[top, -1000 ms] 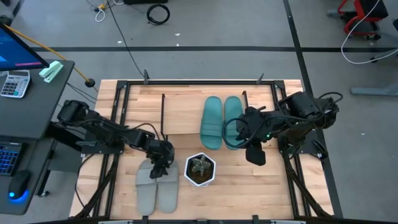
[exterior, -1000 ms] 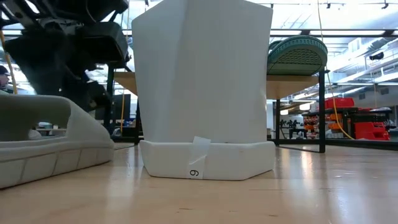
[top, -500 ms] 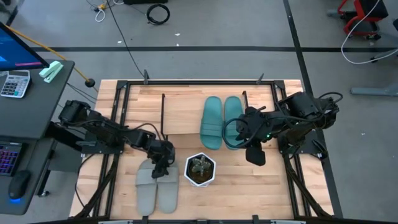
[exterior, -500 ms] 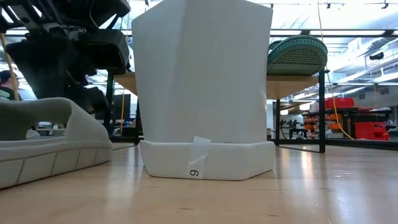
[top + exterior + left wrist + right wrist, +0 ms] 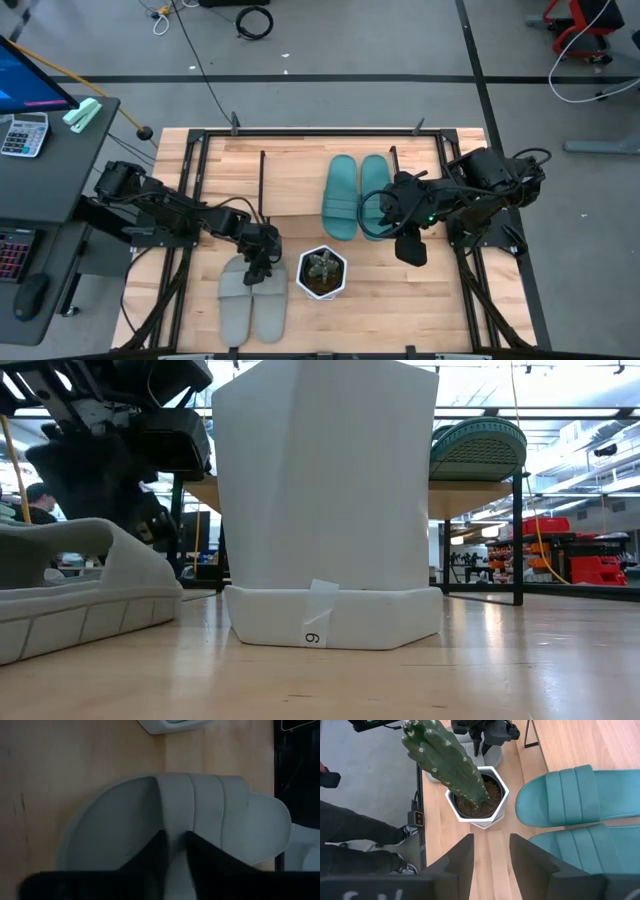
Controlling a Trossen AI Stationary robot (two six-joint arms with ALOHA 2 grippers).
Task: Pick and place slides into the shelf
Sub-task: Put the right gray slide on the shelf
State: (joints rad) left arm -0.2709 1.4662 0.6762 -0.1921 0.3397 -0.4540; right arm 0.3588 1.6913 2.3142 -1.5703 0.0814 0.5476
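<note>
Wooden tabletop [image 5: 400, 310] under all of it, black frame round the edge. On it, toward 12 o'clock, shelf [image 5: 295, 180] with thin dark side frames and a light board. Teal pair [image 5: 352, 195] already on that board, side by side at its 3 o'clock half, toes toward the pot; 9 o'clock half bare, presumably kept for the other pair. Grey pair [image 5: 252, 300] flat on the tabletop at 7 o'clock, well short of the shelf, so half the job apparently left.

White hexagonal pot [image 5: 321, 273] with a cactus at 6 o'clock, just beside the grey pair and between them and the teal ones; likely an obstacle to steer round, not cargo.

Left gripper [image 5: 262, 262] down at the 12 o'clock end of the grey pair, on the strap of the slide nearer the pot [image 5: 200, 815]. Fingers [image 5: 150, 857] drawn close with only a narrow gap, tips at the strap's edge; pinched on the rubber or merely resting there, cannot tell. Probably aiming at the strap because a soft, wide band offers the only graspable ridge.

Right gripper [image 5: 412, 243] off the shelf's 4 o'clock corner, fingers [image 5: 462, 860] spread and holding nothing, waiting clear of the teal pair.
</note>
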